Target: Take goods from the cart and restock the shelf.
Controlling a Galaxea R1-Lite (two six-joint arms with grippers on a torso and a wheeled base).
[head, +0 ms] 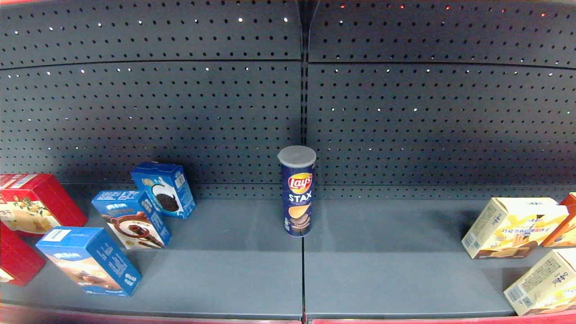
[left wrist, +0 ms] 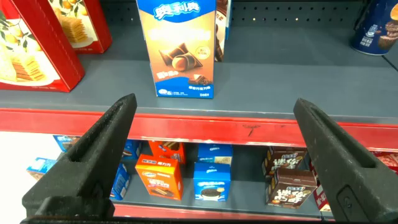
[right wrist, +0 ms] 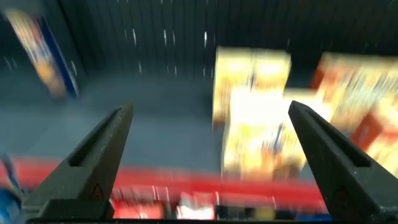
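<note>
— How are the grippers held?
— The left gripper [left wrist: 214, 102] is held wide open before the red edge of the shelf [left wrist: 280, 87], faced toward a blue box [left wrist: 183, 46]. The right gripper [right wrist: 209, 107] is likewise spread, faced toward yellow boxes [right wrist: 255, 112].
— And farther back?
— A chip can [head: 297, 191] is stood upright at mid-width, near the back.

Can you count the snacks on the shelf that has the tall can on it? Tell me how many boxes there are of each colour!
Red boxes: 2
Blue boxes: 3
Yellow boxes: 2
Orange boxes: 2
Can: 1
Total: 10
</note>
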